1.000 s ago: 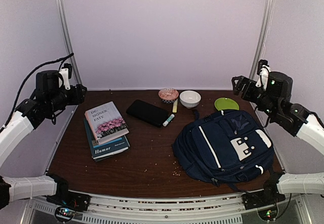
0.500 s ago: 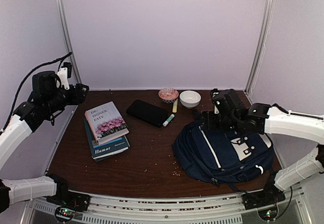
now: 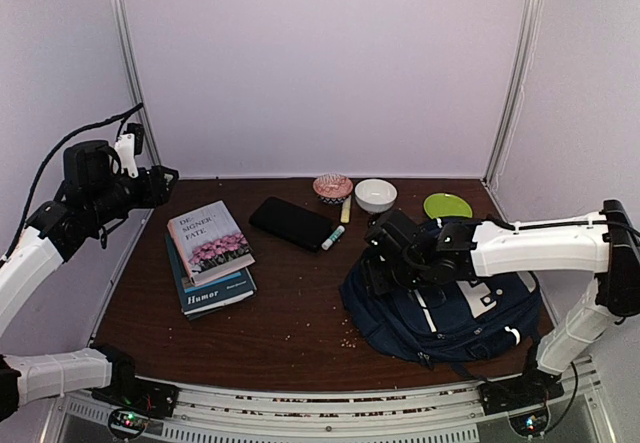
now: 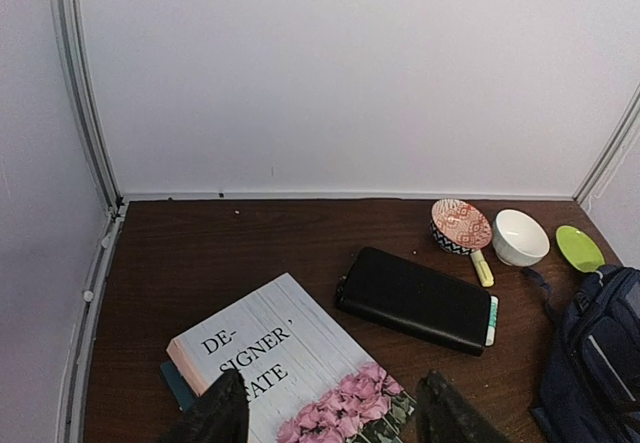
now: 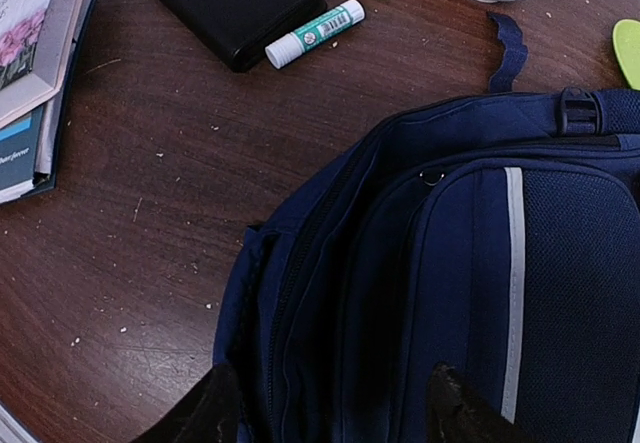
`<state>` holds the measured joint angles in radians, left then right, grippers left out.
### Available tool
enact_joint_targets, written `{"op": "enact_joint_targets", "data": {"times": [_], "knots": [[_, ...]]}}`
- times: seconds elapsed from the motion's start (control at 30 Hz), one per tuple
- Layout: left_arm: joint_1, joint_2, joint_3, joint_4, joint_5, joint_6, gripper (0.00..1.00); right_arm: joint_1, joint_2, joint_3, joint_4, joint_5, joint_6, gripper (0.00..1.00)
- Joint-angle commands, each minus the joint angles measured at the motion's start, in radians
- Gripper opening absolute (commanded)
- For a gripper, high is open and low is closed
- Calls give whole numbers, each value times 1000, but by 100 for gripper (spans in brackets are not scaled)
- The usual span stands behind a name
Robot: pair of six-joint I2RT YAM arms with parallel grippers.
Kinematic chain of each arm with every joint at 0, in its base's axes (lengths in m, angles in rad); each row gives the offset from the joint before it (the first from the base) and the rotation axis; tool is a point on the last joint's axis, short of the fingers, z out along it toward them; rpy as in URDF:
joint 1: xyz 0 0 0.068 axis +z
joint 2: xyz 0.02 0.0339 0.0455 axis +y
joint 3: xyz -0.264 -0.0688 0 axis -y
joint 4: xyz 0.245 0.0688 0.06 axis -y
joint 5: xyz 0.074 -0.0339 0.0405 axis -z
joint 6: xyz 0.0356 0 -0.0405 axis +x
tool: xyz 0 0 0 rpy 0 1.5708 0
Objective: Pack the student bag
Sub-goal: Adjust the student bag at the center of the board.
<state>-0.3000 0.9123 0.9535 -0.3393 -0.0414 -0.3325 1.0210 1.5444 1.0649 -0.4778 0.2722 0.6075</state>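
Overhead, student bag: navy with thin white stripes, lying flat on the right side of the brown table, just in front of the green plate.
Overhead, right gripper: low at the bag's left edge; from this view it is unclear whether they touch.
Overhead, left gripper: raised at the far left, well apart from the bag.
Overhead, other items: two stacked books at left. A black pouch lies mid-table with a white tube at its right end. A yellow marker, patterned bowl and white bowl sit along the back.
Left wrist view, left gripper: fingertips set well apart with nothing between them, above the flowered top book.
Left wrist view, student bag: only its left edge shows, at lower right.
Right wrist view, right gripper: fingertips spread wide, holding nothing, directly over the bag's zipped side.
Right wrist view, student bag: fills the lower right, with one white stripe showing. The pouch and tube lie beyond it on bare wood.
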Motion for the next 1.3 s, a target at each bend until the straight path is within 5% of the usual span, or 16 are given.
{"op": "enact_joint_targets", "data": {"times": [0.0,0.77,1.07,1.27], "knots": [[7,-11,3,27,7,-10,97,5,-21,-12,38,-18,30,59],[7,7,10,16,3,-6,97,3,107,29,-9,-47,5,36],[8,23,13,10,14,-5,97,12,145,111,-4,-124,3,0],[8,28,14,10,15,-3,97,39,213,241,-16,-124,-12,0]]}}
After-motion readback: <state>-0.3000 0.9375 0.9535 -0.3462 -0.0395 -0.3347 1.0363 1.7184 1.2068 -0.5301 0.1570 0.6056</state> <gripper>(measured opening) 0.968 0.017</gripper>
